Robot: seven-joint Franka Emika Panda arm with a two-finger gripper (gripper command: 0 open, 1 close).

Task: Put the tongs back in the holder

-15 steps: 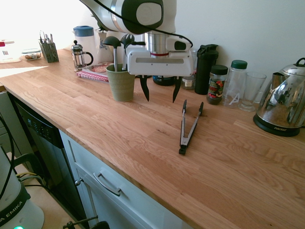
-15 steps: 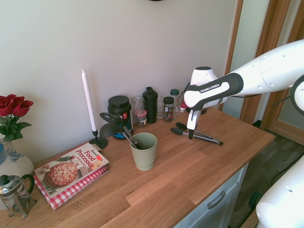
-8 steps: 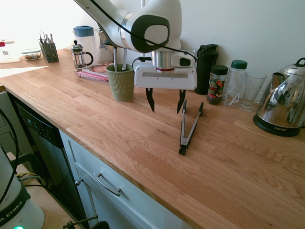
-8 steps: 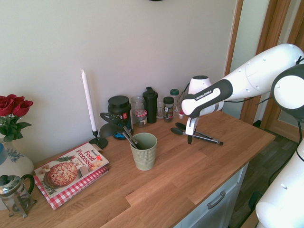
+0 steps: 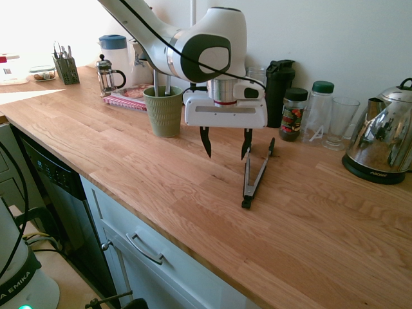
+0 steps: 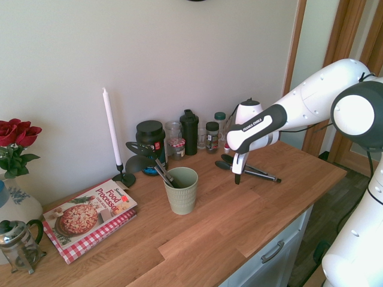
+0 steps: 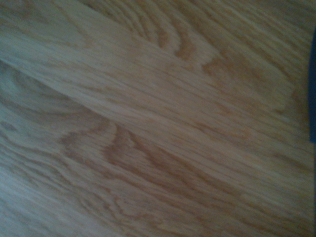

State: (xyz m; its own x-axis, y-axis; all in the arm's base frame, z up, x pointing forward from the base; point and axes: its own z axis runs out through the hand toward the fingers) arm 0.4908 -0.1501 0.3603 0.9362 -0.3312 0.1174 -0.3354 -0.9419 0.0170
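The grey metal tongs (image 5: pixel 253 175) lie flat on the wooden counter (image 5: pixel 129 161), their black tips toward the wall and the joined end toward the front edge; the second exterior view shows the tongs (image 6: pixel 254 171) behind the arm. My gripper (image 5: pixel 226 143) hangs open just above the counter, right beside the tongs on the holder's side, with nothing between its fingers. To its left stands the ribbed olive-green holder (image 5: pixel 163 111), upright, with a black ladle and other utensils in it; the holder (image 6: pixel 181 189) is also in the second exterior view. The wrist view shows only blurred wood grain (image 7: pixel 148 123).
Along the wall stand a black bottle (image 5: pixel 278 84), a spice jar (image 5: pixel 293 114), a clear bottle (image 5: pixel 317 109), a glass (image 5: pixel 339 122) and a chrome kettle (image 5: pixel 383 141). A French press (image 5: pixel 108 75), cookbook (image 6: pixel 90 209), candle (image 6: pixel 111 128) and cutlery caddy (image 5: pixel 65 67) sit beyond the holder.
My gripper has dropped lower, still just beside the tongs. The tongs and holder have not moved.
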